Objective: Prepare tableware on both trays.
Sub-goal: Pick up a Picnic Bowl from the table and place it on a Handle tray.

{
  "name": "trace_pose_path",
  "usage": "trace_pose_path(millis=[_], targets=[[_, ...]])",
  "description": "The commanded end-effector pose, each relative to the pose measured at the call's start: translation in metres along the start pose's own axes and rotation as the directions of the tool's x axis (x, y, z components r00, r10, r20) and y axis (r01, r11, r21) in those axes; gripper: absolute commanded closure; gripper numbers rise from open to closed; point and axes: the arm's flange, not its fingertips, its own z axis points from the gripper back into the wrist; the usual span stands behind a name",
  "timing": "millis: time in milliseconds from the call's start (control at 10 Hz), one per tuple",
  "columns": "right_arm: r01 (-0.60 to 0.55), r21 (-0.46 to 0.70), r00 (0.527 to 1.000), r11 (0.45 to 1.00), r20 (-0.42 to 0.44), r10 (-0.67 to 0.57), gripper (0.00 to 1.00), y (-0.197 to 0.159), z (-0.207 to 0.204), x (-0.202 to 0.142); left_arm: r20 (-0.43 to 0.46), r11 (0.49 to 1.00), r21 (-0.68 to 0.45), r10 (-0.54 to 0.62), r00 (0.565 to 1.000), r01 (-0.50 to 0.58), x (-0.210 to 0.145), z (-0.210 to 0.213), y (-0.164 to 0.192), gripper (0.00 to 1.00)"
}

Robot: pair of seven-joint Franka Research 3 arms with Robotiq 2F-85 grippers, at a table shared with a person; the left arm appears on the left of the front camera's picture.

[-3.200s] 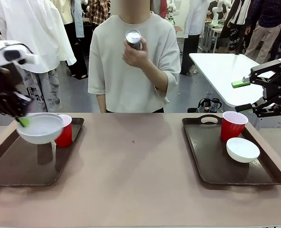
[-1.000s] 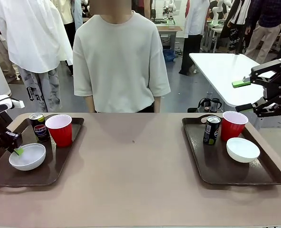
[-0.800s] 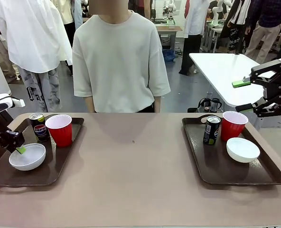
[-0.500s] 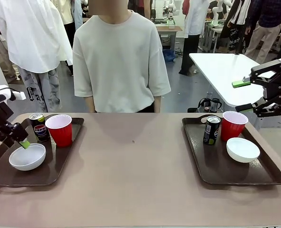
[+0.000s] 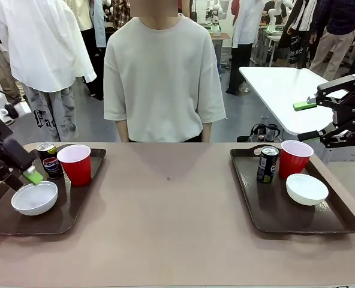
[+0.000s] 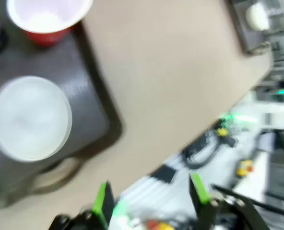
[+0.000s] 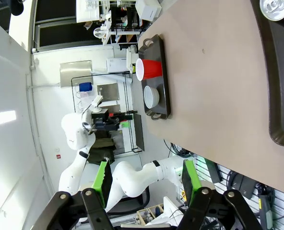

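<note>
The table carries two dark brown trays: the left tray at the robot's left and the right tray at its right, well apart. Each looks fully set. On the left tray a white bowl sits near the front, with a red cup and a Pepsi can side by side behind it; on the right tray a second bowl lies in front of a second red cup, with a second can just beside that cup. The person stands at the far side, hands off the table. The left gripper hangs well above the table, off to the side of the left bowl, its green pads spread with nothing between them; the left wrist view shows the bowl lying free on the tray. The right gripper hovers beyond the right tray, off the table's far right corner, fingers wide apart and empty. The step in hand appears to be clearing the left arm from the placed bowl. To do it well, I would stay high while swinging further aside, keeping the fingers open so neither pad catches the rim and drags the bowl, and steering away from the light cup and slim can just behind, which would tip easily.
</note>
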Motion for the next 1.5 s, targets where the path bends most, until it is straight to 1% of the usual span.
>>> trace_pose_path(millis=[0, 200, 300, 400, 500, 600, 700, 800, 1400], targets=[[-0.018, -0.003, 1.000, 1.000, -0.011, 0.018, 0.24, -0.002, 0.000, 0.001, 0.115, 0.948, -0.291, 0.171, 0.978, -0.132, 0.005, 0.034, 0.000, 0.17], [-0.018, -0.003, 1.000, 1.000, -0.011, 0.018, 0.24, -0.002, 0.000, 0.001, 0.169, 0.858, -0.494, 0.256, 0.952, -0.143, 0.002, 0.050, 0.019, 0.17], [-0.018, -0.003, 1.000, 1.000, -0.011, 0.018, 0.24, -0.002, 0.000, 0.001, 0.184, 0.818, -0.557, 0.295, 0.938, -0.148, -0.003, 0.055, 0.032, 0.17], [-0.018, -0.003, 1.000, 1.000, -0.011, 0.018, 0.24, -0.002, 0.000, 0.001, 0.210, 0.772, -0.622, 0.326, 0.922, -0.131, -0.008, 0.061, 0.045, 0.17], [-0.018, -0.003, 1.000, 1.000, -0.011, 0.018, 0.24, -0.002, 0.000, 0.001, 0.211, 0.735, -0.668, 0.340, 0.916, -0.119, -0.014, 0.070, 0.056, 0.17], [-0.018, -0.003, 1.000, 1.000, -0.011, 0.018, 0.24, -0.002, 0.000, 0.001, 0.196, 0.719, -0.686, 0.330, 0.923, -0.111, -0.019, 0.080, 0.063, 0.17], [-0.018, -0.003, 1.000, 1.000, -0.011, 0.018, 0.24, -0.002, 0.000, 0.001, 0.166, 0.728, -0.679, 0.280, 0.945, -0.096, -0.026, 0.088, 0.068, 0.17], [-0.018, -0.003, 1.000, 1.000, -0.011, 0.018, 0.24, -0.002, 0.000, 0.001, 0.194, 0.737, -0.658, 0.363, 0.912, -0.153, -0.017, 0.077, 0.057, 0.17], [-0.018, -0.003, 1.000, 1.000, -0.011, 0.018, 0.24, -0.002, 0.000, 0.001, 0.194, 0.737, -0.658, 0.363, 0.912, -0.153, -0.017, 0.077, 0.057, 0.17]])
